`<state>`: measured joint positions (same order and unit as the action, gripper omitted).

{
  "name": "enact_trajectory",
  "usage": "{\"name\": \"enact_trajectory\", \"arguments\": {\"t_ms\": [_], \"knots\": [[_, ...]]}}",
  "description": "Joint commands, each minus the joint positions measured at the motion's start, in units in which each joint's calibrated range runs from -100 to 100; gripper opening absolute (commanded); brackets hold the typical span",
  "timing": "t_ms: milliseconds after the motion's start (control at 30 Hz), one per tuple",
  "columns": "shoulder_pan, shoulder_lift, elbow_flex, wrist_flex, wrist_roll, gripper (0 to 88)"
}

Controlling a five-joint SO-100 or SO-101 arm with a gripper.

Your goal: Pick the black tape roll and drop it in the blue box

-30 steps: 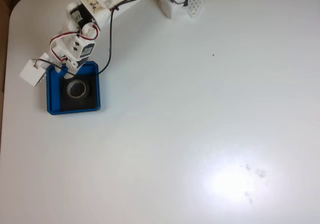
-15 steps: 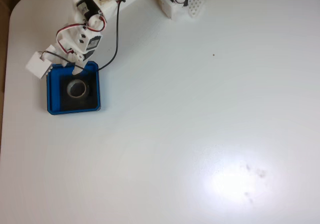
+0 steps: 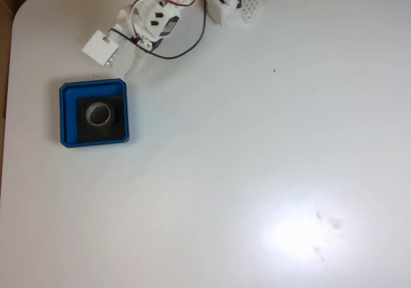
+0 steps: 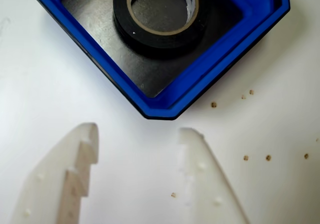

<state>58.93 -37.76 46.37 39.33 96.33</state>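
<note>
The black tape roll [image 3: 109, 117] lies flat on the black floor of the blue box [image 3: 64, 116] at the table's left in the fixed view. My gripper [image 3: 131, 70] hangs above the bare table, just beyond the box's upper right corner, clear of it. In the wrist view the tape roll [image 4: 150, 37] rests inside the blue box [image 4: 212, 78], whose near corner points toward me. My gripper [image 4: 139, 130] is open, its two white fingers [image 4: 75, 176] spread apart over white table with nothing between them.
The arm's base and a white perforated block [image 3: 232, 4] stand at the table's top edge. The table's rounded corner and left edge [image 3: 11, 57] run close to the box. Wide bare table stretches to the right and front, with a glare patch [image 3: 302, 233].
The arm has pulled back up and to the right, away from the box. The tape roll stays lying in the box, untouched.
</note>
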Motion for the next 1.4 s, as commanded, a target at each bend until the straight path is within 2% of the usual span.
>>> {"name": "enact_trajectory", "arguments": {"t_ms": [0,67,233,300,533,733,1233,1300,1367], "knots": [[-1.9,-11.3,9.6,-2.3,-0.8,14.7],[-2.3,-16.2,13.3,-2.4,-3.4,14.7],[-2.4,-25.7,19.0,-2.4,-15.2,14.7],[-2.4,-28.5,21.4,-2.4,-17.1,14.7],[-2.5,-39.2,30.6,-2.4,-16.4,15.5],[-2.5,-47.4,38.3,-2.4,-11.6,17.8],[-2.5,-61.3,53.5,-1.7,-11.3,17.8],[-4.8,-61.3,53.6,-1.7,-11.3,17.7],[-11.2,-61.3,53.5,-1.6,-11.3,16.9]]}}
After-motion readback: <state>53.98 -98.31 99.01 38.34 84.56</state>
